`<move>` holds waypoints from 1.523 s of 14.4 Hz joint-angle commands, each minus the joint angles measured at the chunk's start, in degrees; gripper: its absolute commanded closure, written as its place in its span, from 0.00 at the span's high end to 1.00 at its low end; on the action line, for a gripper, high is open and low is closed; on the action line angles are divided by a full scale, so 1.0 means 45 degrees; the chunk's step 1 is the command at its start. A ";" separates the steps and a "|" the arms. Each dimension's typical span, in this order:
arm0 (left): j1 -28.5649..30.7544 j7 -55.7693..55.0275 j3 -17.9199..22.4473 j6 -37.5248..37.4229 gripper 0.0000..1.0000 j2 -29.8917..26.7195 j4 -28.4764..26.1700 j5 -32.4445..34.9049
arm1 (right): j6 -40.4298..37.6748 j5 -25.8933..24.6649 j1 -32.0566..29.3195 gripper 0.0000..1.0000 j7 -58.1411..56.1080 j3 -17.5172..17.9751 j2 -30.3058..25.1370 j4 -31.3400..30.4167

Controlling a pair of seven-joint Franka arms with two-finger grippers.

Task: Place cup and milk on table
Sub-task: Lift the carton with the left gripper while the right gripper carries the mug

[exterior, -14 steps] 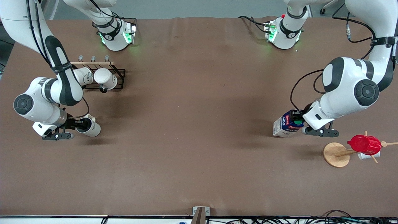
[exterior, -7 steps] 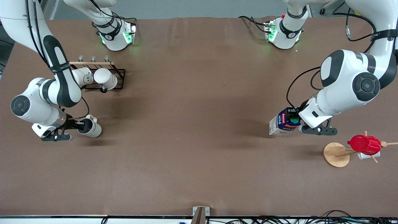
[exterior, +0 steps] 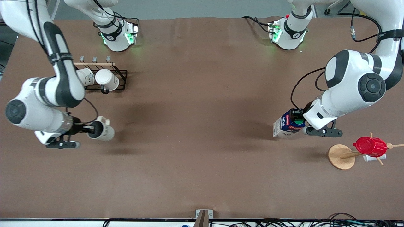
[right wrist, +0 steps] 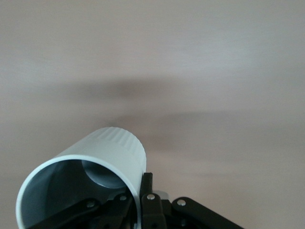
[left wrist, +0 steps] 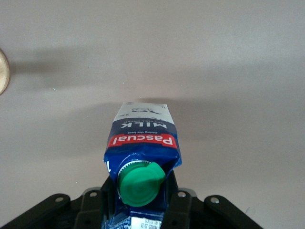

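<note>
The cup [exterior: 101, 132] was clamped tilted at 3 o'clock of the right gripper [exterior: 84, 128] over the table [exterior: 195, 126], while the milk [exterior: 288, 124] was gripped leaning toward 9 o'clock by the left gripper [exterior: 302, 123].

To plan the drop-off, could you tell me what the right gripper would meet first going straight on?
Likely only bare table: the right gripper, shut on the cup, faces open tabletop, though depth is unclear.

Cup [right wrist: 90, 176] rim cut by right wrist view edge; milk [left wrist: 140, 162] top partly hidden by claw.
</note>
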 commanded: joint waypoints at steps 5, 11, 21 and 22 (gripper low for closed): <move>-0.0073 -0.0719 -0.0222 -0.0856 0.33 -0.0058 0.0652 0.0124 | 0.2345 -0.0187 0.1759 0.00 0.6073 0.2351 0.0578 -0.0045; -0.0541 -0.1715 -0.0359 -0.0895 0.33 -0.0038 0.0730 0.0124 | 0.2698 -0.1764 0.3535 0.00 0.9329 0.2411 0.1145 -0.0005; -0.2610 -0.5853 -0.0359 -0.0875 0.33 0.0761 0.1705 0.0066 | 0.3831 -0.3723 0.3714 0.01 1.2695 0.3525 0.2278 0.0034; -0.2960 -0.6477 -0.0359 -0.0875 0.33 0.0995 0.1920 0.0046 | 0.3831 -0.3762 0.3714 0.02 1.2736 0.3544 0.2376 0.0034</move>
